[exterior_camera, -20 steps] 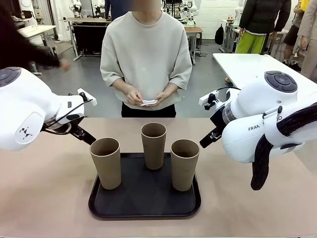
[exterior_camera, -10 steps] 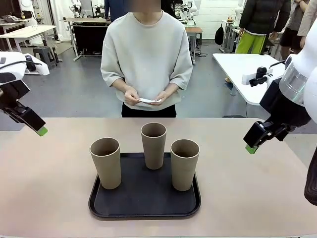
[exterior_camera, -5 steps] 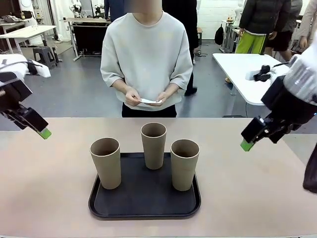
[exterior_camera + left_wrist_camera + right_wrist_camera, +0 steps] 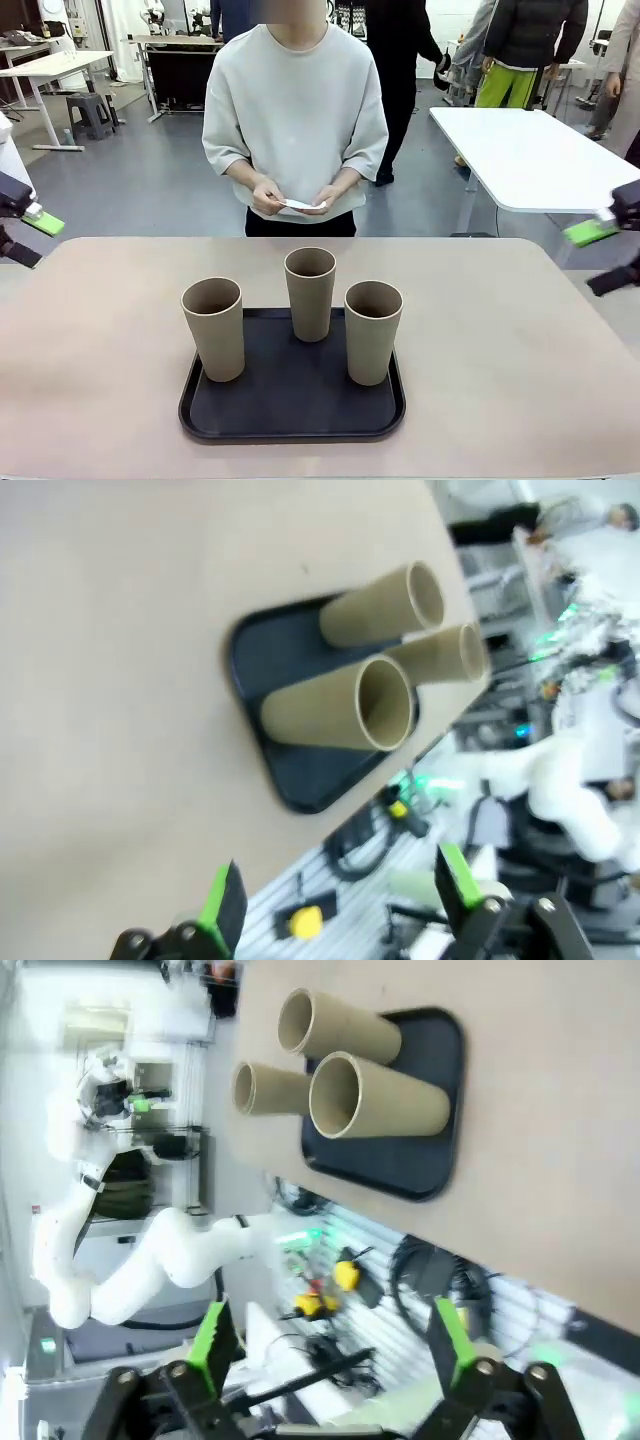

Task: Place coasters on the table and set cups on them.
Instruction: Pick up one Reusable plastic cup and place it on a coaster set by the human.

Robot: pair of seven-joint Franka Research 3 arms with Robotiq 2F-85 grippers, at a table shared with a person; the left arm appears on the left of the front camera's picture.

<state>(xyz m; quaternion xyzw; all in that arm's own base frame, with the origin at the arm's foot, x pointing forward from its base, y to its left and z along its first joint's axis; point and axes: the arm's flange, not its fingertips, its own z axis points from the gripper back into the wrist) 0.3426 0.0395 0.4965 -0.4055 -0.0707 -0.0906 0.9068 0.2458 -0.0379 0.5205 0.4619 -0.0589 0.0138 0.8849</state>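
Three tan cups stand on a black tray (image 4: 290,405) in the middle of the table (image 4: 100,380): the left cup (image 4: 213,328), the back cup (image 4: 310,293) and the right cup (image 4: 373,332). Across the table, a person holds thin white coasters (image 4: 300,205) in both hands at waist height. My left gripper (image 4: 28,238) hangs open at the far left edge, well clear of the cups. My right gripper (image 4: 602,257) is open at the far right edge. The left wrist view has the open left gripper (image 4: 340,900) far from the cups (image 4: 340,715). The right wrist view shows the open right gripper (image 4: 330,1340), also distant from the cups (image 4: 380,1100).
A white table (image 4: 520,150) stands behind on the right. Other people move about in the background. Bare beige tabletop lies on both sides of the tray and between it and the person.
Both arms have drawn back outward, from beside the tray to the picture's edges. The person still holds the coasters. The cups have not moved.
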